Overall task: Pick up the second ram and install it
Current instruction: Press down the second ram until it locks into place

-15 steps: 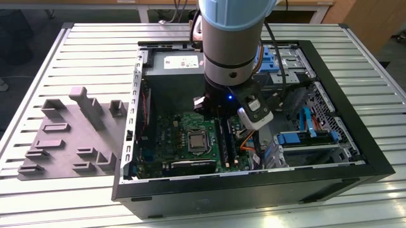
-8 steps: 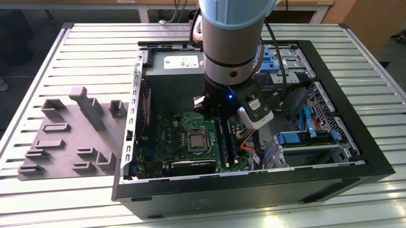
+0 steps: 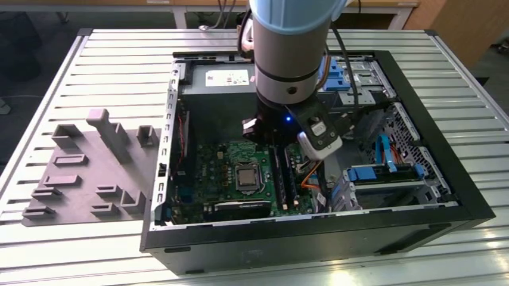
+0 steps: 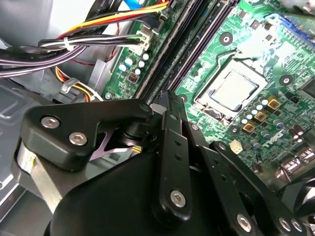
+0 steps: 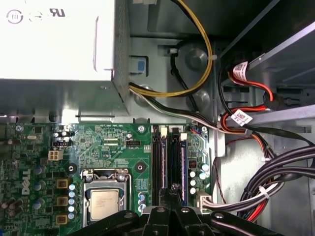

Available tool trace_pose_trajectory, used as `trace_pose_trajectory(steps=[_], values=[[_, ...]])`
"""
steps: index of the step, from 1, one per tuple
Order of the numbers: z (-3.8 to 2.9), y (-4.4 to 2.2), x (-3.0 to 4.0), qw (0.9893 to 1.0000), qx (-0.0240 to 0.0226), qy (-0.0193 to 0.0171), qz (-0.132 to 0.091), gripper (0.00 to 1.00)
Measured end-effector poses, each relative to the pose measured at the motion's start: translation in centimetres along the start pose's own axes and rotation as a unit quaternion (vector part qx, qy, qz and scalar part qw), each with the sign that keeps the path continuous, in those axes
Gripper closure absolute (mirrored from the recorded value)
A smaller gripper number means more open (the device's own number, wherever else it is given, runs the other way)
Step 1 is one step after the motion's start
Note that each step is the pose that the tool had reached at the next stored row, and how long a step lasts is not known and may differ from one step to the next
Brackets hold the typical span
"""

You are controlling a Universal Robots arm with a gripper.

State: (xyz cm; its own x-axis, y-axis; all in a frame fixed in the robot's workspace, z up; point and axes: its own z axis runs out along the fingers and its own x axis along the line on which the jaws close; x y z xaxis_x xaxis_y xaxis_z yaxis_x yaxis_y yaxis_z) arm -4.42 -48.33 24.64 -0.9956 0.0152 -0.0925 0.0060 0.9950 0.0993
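Gripper [image 3: 275, 140], black, on the grey-and-blue arm, hangs low inside the open black computer case [image 3: 445, 179] standing on the slatted metal table [image 3: 95, 65]. It sits over the memory slots of the green motherboard [image 3: 219, 164], just beside the silver square processor socket [image 3: 247, 177] on the exterior view's right. In both wrist views the black fingers [image 4: 174, 147] look pressed together with nothing between them, pointing down at the slots [image 5: 167, 162]. Grey plastic holder tray [image 3: 87, 173] with upright blocks lies on the table, at the exterior view's left of the case. Bundled wires [image 5: 275, 172] run beside the slots.
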Motion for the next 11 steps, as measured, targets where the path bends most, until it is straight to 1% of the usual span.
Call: trace_pose_trajectory(steps=[11], values=[[0.06,0.57,0.01,1.0000,0.0000,0.0000,0.000,0.89]])
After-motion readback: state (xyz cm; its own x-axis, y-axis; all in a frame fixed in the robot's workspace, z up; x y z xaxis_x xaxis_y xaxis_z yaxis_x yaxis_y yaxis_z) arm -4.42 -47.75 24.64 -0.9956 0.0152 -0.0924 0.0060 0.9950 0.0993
